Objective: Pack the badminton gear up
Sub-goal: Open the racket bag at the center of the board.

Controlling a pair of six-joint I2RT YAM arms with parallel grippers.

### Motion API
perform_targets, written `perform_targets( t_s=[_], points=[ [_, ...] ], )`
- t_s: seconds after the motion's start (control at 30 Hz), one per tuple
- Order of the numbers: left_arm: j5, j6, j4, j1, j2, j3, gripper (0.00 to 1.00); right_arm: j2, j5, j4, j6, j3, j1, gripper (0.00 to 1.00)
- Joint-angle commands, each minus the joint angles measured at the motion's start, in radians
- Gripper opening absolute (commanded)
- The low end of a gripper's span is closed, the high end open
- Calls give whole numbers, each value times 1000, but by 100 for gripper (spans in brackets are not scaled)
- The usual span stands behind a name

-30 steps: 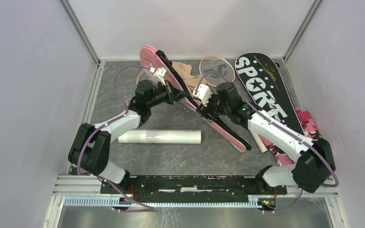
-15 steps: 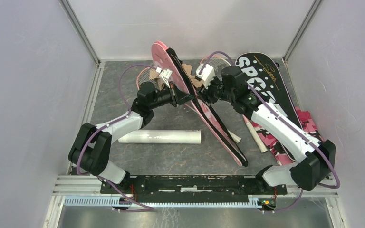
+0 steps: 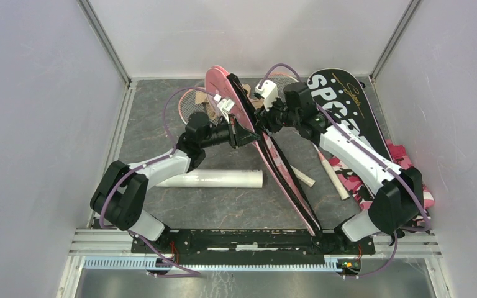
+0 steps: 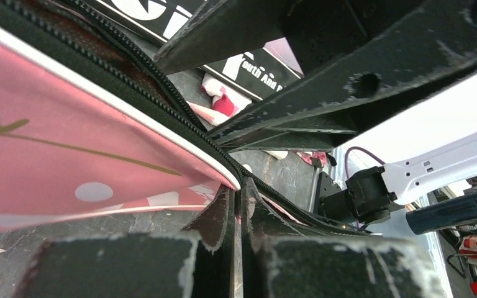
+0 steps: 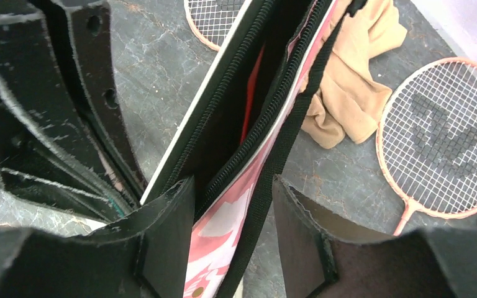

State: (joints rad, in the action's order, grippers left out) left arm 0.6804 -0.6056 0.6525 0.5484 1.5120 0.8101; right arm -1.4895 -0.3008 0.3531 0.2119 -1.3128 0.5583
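Observation:
A pink racket cover stands on edge across the middle of the table, its zip open. My left gripper is shut on the zip edge of one flap, fingertips pinched together. My right gripper faces it from the other side. It is open, and the cover's other flap and a black strap pass between its fingers. The black "SPORT" cover lies flat at the back right. A white tube lies near the left arm. Two rackets lie at the back.
A tan cloth lies crumpled between the two racket heads behind the pink cover. A pink camouflage cloth sits at the right edge under the black cover. Racket handles stick out near the right arm. Grey walls close in the table.
The left arm has swung the pink cover's top rightward. The right gripper moved from mid-table to the cover's upper part, and its jaws have narrowed a little.

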Motion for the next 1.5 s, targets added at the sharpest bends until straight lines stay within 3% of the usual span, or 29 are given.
perform_targets(
  t_s=[0.0, 0.1, 0.2, 0.37, 0.43, 0.73, 1.03, 1.33, 1.47],
  points=[
    [37, 85, 94, 22, -15, 6, 2, -32, -12, -34, -44, -27, -11, 53],
    [37, 100, 86, 25, -13, 7, 2, -52, -17, -37, -49, -33, -11, 52],
    [32, 120, 68, 26, -15, 11, 2, -85, 11, -14, -49, -58, -15, 43],
    [-27, 165, -11, 25, -27, 21, 2, -85, 82, -18, -61, -53, -61, 8],
    [-61, 184, -61, 23, -31, 38, 2, -57, 108, -33, -67, -42, -89, 0],
    [-205, 218, -346, 3, -37, 170, 2, 106, 192, -104, -93, 46, -153, 0],
    [-304, 189, -526, 8, 65, 382, 2, 159, 126, -200, -271, 115, -157, 0],
    [-407, 167, -632, 39, 172, 552, 40, 148, 141, -235, -330, 118, -157, 0],
    [-419, 168, -631, 47, 197, 573, 51, 144, 138, -240, -345, 125, -158, 0]
  ],
)
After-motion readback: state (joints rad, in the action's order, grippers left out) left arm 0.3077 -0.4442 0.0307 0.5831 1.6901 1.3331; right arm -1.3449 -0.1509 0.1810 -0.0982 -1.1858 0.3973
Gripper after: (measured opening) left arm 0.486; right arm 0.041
